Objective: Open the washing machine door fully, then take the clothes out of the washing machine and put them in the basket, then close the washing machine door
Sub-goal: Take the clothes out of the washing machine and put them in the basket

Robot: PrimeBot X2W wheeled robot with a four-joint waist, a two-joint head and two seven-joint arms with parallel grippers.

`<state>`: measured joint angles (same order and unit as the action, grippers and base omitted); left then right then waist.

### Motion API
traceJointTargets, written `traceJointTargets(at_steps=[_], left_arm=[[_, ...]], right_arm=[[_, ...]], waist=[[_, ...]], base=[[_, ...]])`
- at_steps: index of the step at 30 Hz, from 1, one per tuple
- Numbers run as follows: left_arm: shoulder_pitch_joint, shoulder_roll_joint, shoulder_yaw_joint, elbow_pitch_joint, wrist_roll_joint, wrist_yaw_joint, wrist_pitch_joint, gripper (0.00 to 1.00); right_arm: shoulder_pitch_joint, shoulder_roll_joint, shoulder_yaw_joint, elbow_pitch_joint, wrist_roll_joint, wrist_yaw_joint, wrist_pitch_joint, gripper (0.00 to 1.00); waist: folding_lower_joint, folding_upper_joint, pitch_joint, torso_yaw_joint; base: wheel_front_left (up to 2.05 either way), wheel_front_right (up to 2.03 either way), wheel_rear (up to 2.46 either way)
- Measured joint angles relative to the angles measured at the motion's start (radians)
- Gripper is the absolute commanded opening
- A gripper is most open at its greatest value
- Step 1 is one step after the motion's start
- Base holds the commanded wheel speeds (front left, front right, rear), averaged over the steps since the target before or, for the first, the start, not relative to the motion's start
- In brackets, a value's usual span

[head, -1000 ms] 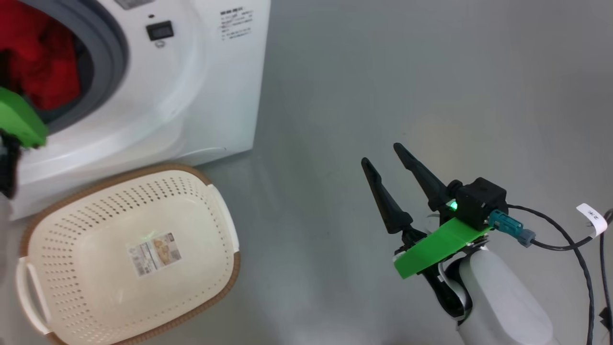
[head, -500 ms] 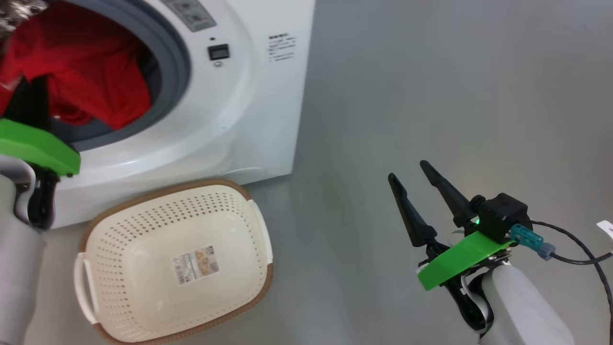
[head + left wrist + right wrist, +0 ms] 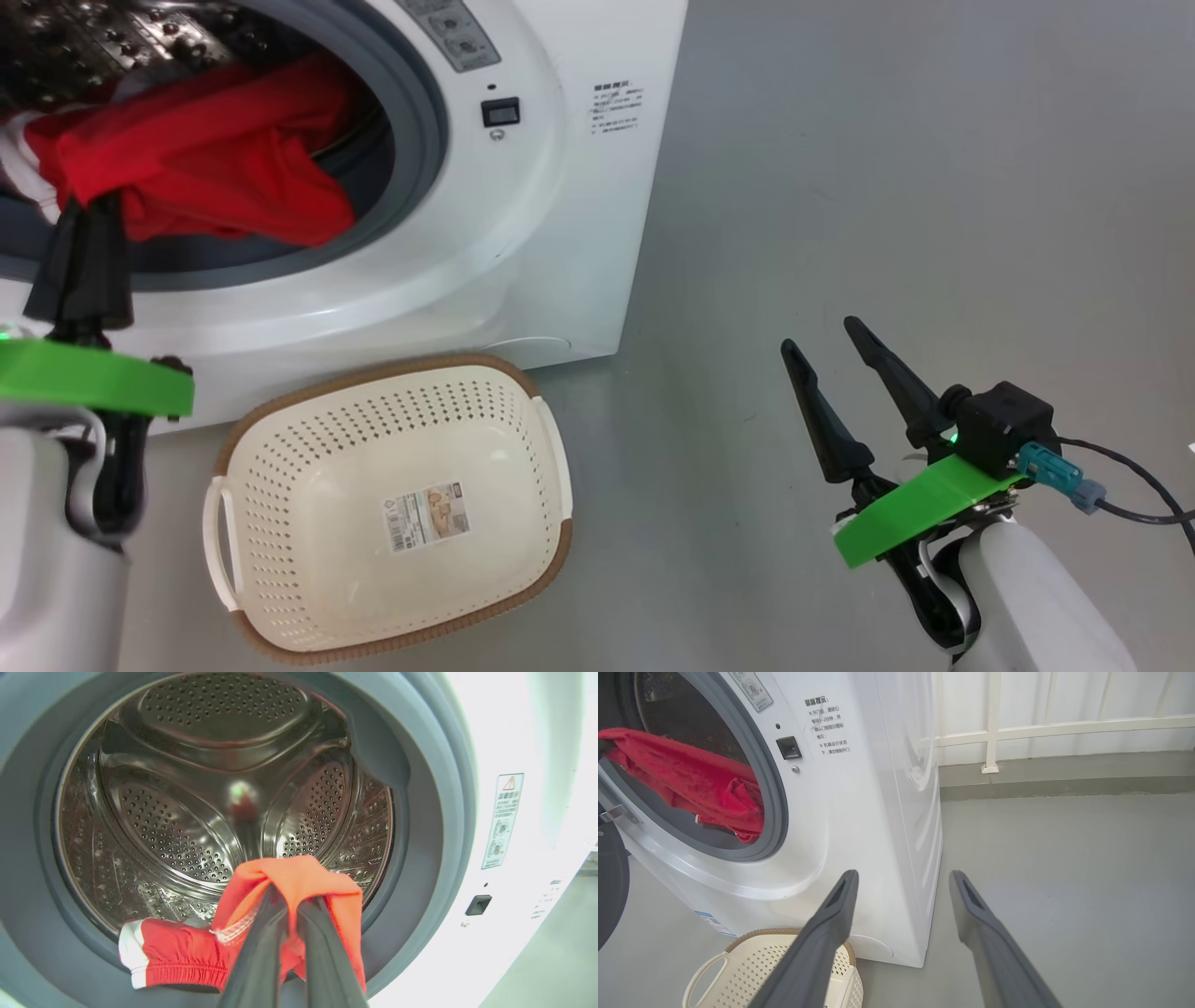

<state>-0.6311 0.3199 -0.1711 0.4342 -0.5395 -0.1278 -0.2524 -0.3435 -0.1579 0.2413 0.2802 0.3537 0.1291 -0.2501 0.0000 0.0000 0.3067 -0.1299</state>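
The left gripper [image 3: 292, 900] had its two long dark fingers pinched together on a fold of bright red cloth with white trim [image 3: 299, 877], held at the mouth of the big white front-loading washing machine [image 3: 560, 233]; the rest of the garment trailed back over the grey rubber ring [image 3: 425, 140] towards the perforated steel drum [image 3: 187, 812]; the right gripper [image 3: 823, 334] hung above the grey floor [image 3: 887, 187], well apart from the machine, its fingers spread wide and touching nothing; the small cream perforated plastic basket with a brown woven-look rim [image 3: 420, 360] sat on the floor just before the machine, a printed sticker [image 3: 425, 515] on its bottom, too small to read; beside the opening the machine carried a block of Chinese print [image 3: 826, 723], a narrow warning label with a red triangle [image 3: 502, 821], and a small blue label [image 3: 710, 914] low down; a white railing [image 3: 1064, 725] stood beyond.
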Motion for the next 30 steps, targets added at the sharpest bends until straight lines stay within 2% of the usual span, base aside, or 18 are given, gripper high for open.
traceJointTargets(at_steps=[11, 27, 30], left_arm=[[0.229, -0.036, 0.137, -0.350, 0.072, 0.002, 0.000, 0.00], [0.404, -0.047, 0.170, -0.824, 0.091, 0.078, 0.023, 0.00], [0.428, -0.048, 0.165, -0.860, 0.100, 0.090, 0.034, 0.00]], right_arm=[[0.020, -0.009, -0.032, -0.010, 0.000, 0.000, 0.000, 1.00], [0.022, -0.011, -0.033, -0.013, 0.000, 0.000, 0.000, 1.00], [0.022, -0.011, -0.031, -0.013, 0.000, 0.000, 0.000, 1.00]], waist=[[0.0000, 0.0000, -0.011, 0.022], [0.0000, 0.0000, -0.004, 0.039], [0.0000, 0.0000, -0.001, 0.038]], base=[[0.00, 0.00, 0.00], [0.00, 0.00, 0.00], [0.00, 0.00, 0.00]])
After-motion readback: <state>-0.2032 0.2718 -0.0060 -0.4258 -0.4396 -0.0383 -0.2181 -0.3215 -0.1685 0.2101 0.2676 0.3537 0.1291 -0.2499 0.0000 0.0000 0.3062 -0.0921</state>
